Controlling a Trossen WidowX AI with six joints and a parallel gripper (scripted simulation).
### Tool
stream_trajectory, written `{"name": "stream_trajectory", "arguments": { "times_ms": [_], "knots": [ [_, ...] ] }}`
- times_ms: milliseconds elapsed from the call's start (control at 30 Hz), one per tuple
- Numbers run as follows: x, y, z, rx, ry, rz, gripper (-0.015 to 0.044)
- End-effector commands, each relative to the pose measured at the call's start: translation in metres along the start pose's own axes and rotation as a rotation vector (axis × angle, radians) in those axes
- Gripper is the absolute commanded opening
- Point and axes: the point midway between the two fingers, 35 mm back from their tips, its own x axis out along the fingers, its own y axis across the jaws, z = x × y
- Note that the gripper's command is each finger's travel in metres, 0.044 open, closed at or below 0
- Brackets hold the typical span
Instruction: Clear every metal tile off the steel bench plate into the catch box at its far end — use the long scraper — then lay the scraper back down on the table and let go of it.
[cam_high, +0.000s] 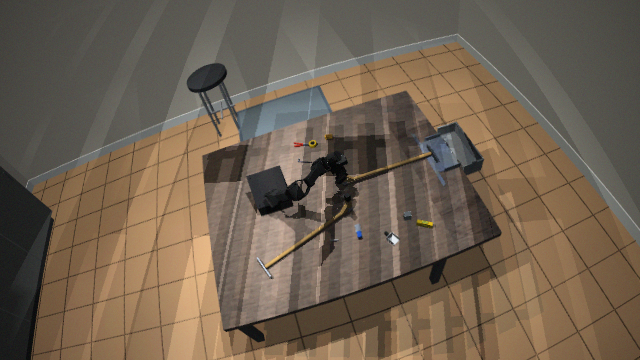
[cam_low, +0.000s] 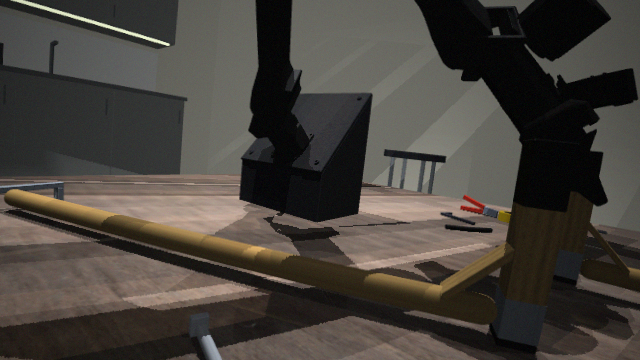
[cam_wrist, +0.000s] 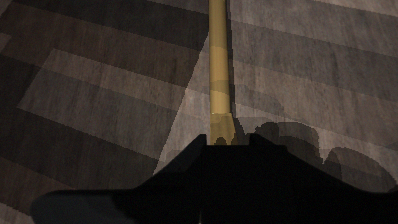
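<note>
My gripper (cam_high: 345, 181) (cam_low: 584, 192) (cam_wrist: 227, 140) is shut on the upright wooden handle of the long scraper (cam_high: 390, 166) (cam_low: 577, 225) (cam_wrist: 219, 65). The scraper's yellow pole runs to a dark head over the steel bench plate (cam_high: 444, 161) at the table's far right. The grey catch box (cam_high: 469, 142) is at the plate's outer end. Any tiles on the plate or in the box are too small and blurred to tell. Whether the head touches the plate cannot be told. The fingertips are partly hidden behind a second tool's post in the exterior view.
A second long tool (cam_high: 305, 240) (cam_low: 200, 242) lies across the near left, its T-shaped metal head at the left and its post close beside my gripper. A black wedge block (cam_high: 270, 185) (cam_low: 335, 135) is by the arm's base. Small items include a yellow cylinder (cam_high: 425, 223) and red-handled pliers (cam_high: 300, 144).
</note>
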Motion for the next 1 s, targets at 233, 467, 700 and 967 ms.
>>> {"name": "stream_trajectory", "arguments": {
  "times_ms": [233, 467, 700, 967],
  "knots": [
    [-0.012, -0.004, -0.006, 0.012, -0.014, -0.006, 0.0],
    [-0.016, -0.004, -0.013, 0.012, -0.015, -0.006, 0.0],
    [-0.021, -0.005, -0.02, 0.011, -0.015, -0.005, 0.0],
    [-0.026, -0.006, -0.029, 0.011, -0.016, -0.005, 0.0]
  ]
}}
